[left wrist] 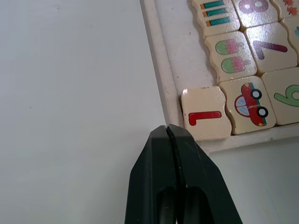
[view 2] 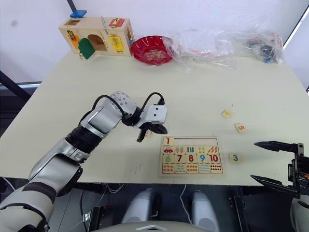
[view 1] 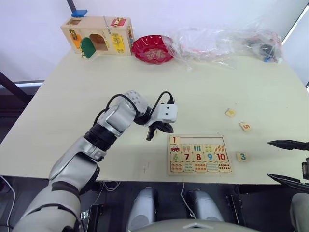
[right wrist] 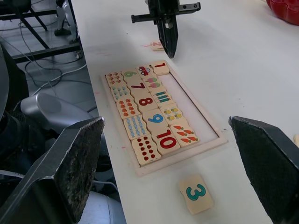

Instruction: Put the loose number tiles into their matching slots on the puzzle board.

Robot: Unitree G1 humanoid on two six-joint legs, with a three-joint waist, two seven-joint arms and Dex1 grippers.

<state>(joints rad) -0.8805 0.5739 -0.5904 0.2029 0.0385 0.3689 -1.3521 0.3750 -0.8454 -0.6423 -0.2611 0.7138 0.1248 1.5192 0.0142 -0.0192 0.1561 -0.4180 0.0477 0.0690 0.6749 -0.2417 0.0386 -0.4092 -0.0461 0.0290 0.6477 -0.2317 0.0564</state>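
Your right gripper (view 2: 276,163) is wide open and empty, and it is the nearer arm to the 3 tile (view 2: 235,157), which lies flat on the table (view 2: 217,82) between those fingers and the puzzle board (view 2: 189,155). Your left gripper (left wrist: 175,140) is pinched shut, empty, beside the seated 1 tile (left wrist: 205,115).

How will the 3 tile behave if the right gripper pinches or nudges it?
The 3 tile looks like rigid wood, so probably stiff, light. Lying flat on the smooth table, it will likely slide, not roll or tip. Its low edges may slip from the open right gripper.
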